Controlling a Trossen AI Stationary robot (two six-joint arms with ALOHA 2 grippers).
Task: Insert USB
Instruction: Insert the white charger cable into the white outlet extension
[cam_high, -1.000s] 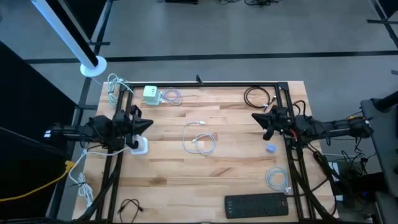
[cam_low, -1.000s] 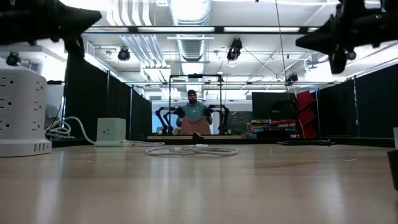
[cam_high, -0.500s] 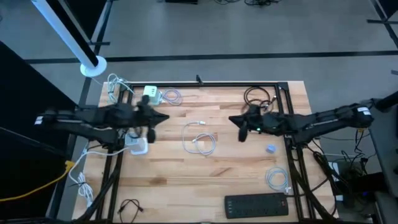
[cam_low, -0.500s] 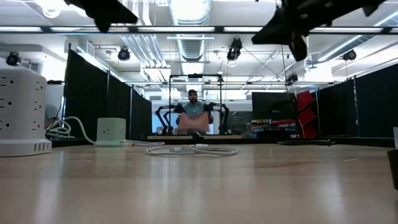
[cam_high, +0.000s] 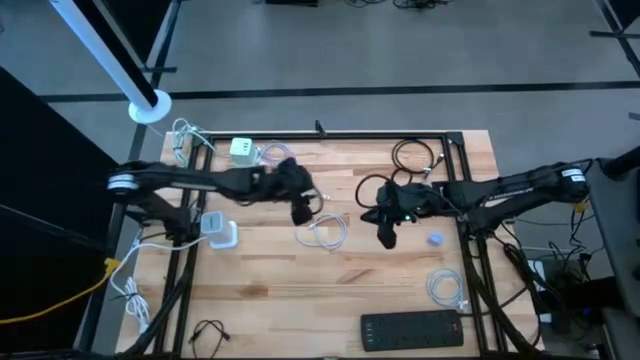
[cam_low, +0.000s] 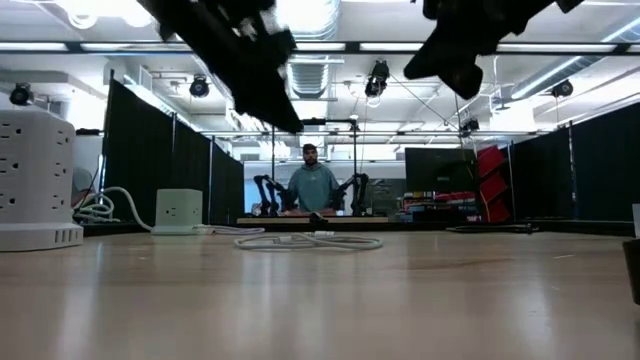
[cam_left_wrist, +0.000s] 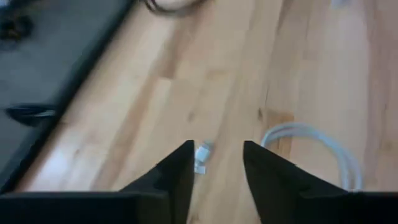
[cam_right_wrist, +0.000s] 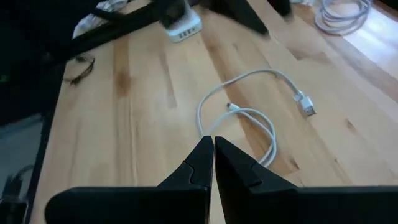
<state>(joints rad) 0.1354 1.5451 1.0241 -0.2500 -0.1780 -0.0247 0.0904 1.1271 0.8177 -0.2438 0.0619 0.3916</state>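
Note:
A white USB cable (cam_high: 325, 228) lies coiled flat on the middle of the wooden table; the right wrist view shows its loop (cam_right_wrist: 249, 118) and its bigger plug (cam_right_wrist: 306, 103). My left gripper (cam_high: 303, 210) hovers open above the cable's left end, and one white plug (cam_left_wrist: 202, 155) shows on the table between its fingers (cam_left_wrist: 181, 163). My right gripper (cam_high: 386, 236) hangs shut to the right of the cable, holding nothing (cam_right_wrist: 213, 142). A white power tower (cam_high: 220, 230) stands at the left. A pale green cube charger (cam_high: 243, 150) stands at the far left.
A black power strip (cam_high: 412, 330) lies at the near right edge, with a coiled white cable (cam_high: 447, 288) beside it. A black cable coil (cam_high: 415, 155) and a small blue piece (cam_high: 435, 239) lie on the right. A person (cam_low: 316, 185) stands in the room beyond.
Both arms have reached in from the table's sides toward the white cable in the middle. My left gripper has gone toward the right edge, past the power tower. My right gripper has gone toward the left and near edges. The cable has not moved.

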